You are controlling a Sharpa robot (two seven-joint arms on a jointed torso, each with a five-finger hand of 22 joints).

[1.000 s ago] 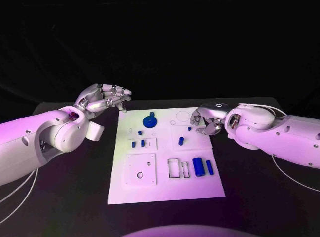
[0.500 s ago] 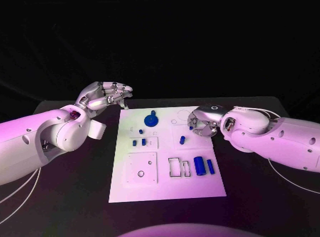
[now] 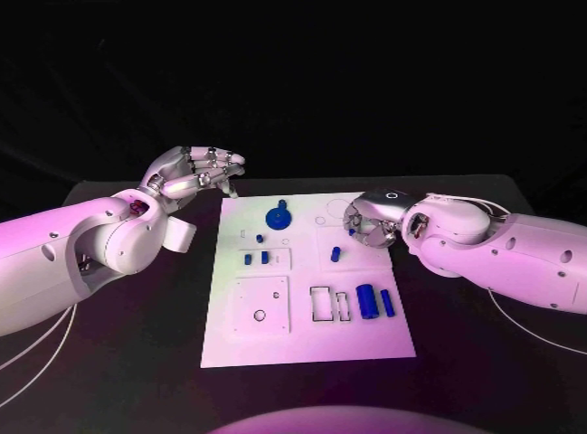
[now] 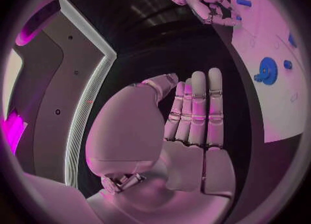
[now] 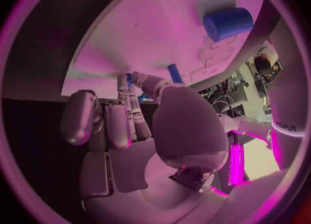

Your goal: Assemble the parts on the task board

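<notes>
Right hand [image 3: 372, 226] hovers near small blue part [image 5: 132, 80], seen from wrist; left hand [image 4: 188, 115] flat, empty.

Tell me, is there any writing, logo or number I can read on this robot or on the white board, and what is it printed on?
"sharpa": small dark lettering on the white right arm, seen in the right wrist view; small, so only just legible.
Task board: outlines and holes, no readable text.
Blue gear and the other blue parts: no markings I can make out.
Left hand and right hand: no readable lettering.

Matt white task board [image 3: 307, 334], glossy blue plastic parts [image 3: 366, 303], matt black table [image 3: 476, 362]
</notes>
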